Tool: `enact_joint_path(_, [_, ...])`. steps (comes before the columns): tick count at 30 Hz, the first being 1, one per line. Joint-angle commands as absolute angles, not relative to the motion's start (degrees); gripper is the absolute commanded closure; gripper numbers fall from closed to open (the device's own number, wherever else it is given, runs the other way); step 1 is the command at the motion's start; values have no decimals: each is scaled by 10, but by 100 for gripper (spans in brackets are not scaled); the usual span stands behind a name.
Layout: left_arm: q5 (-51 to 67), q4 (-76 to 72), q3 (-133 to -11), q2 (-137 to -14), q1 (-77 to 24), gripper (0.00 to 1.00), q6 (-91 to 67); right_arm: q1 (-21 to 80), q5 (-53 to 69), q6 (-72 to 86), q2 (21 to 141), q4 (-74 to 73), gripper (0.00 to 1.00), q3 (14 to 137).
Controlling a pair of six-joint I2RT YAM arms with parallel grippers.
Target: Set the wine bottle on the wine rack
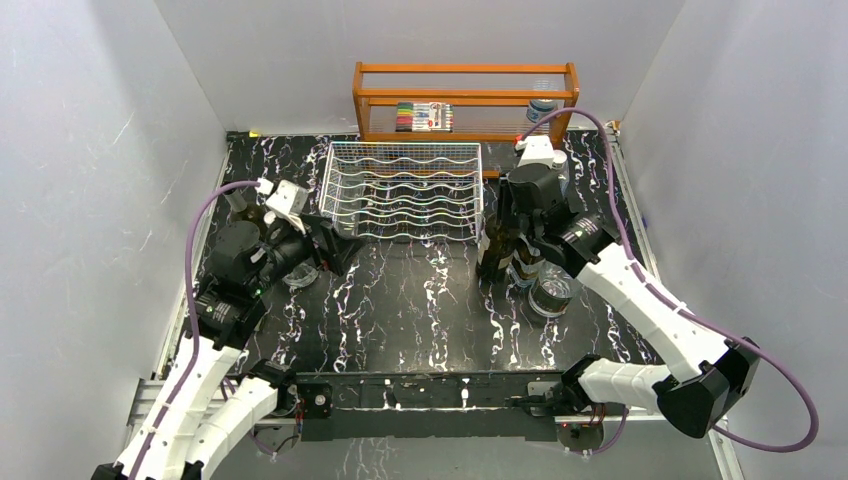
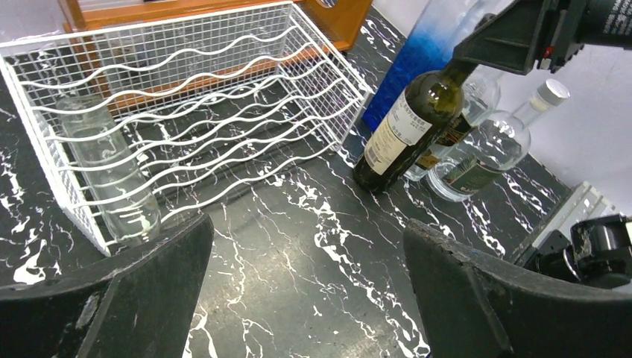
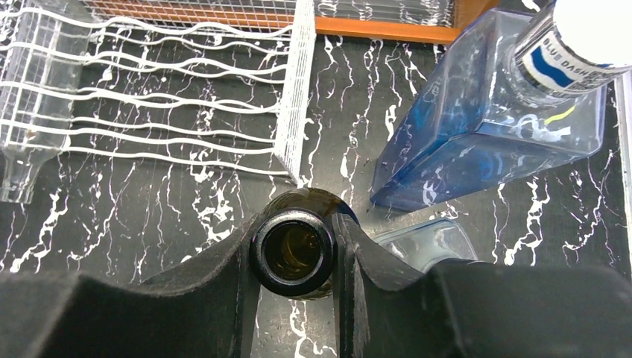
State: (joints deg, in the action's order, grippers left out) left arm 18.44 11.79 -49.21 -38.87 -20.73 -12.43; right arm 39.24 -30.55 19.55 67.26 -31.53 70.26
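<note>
The dark wine bottle (image 2: 406, 127) stands on the black marbled worktop (image 1: 420, 310), just right of the white wine rack (image 1: 405, 190) and outside it. The right hand (image 3: 296, 221) pinches its open neck from the right. Clear bottles (image 2: 484, 149) crowd beside it. The left hand (image 2: 309, 283) hangs spread near the rack's left end.

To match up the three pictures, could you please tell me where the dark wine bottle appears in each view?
Top external: the wine bottle stands right of centre, just right of the wine rack.
Left wrist: the bottle is at upper right, right of the rack.
Right wrist: bottom centre, seen down its open mouth, its neck clasped by the right tool.
Shared landmark: the white rack, left of the bottle in every view.
</note>
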Motion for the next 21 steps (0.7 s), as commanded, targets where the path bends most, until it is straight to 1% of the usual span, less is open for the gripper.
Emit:
enact_joint_path(1, [256, 94, -487, -394, -205, 2, -91, 389, -263, 175, 637, -273, 76, 701])
enact_joint_path(5, [291, 82, -480, -416, -206, 2, -85, 389, -196, 165, 606, -266, 87, 704])
enact_joint_path(8, [344, 43, -464, -439, -208, 2, -107, 390, -161, 174, 594, -268, 93, 704])
enact_joint_path(12, [378, -41, -428, -467, -246, 2, -133, 390, -109, 197, 584, -253, 94, 685])
enact_joint_path(16, [365, -96, -401, -508, -316, 4, -139, 390, -62, 223, 574, -226, 97, 659])
enact_joint_path(21, [327, -175, -360, -567, -376, 5, -173, 390, -33, 244, 560, -206, 100, 634])
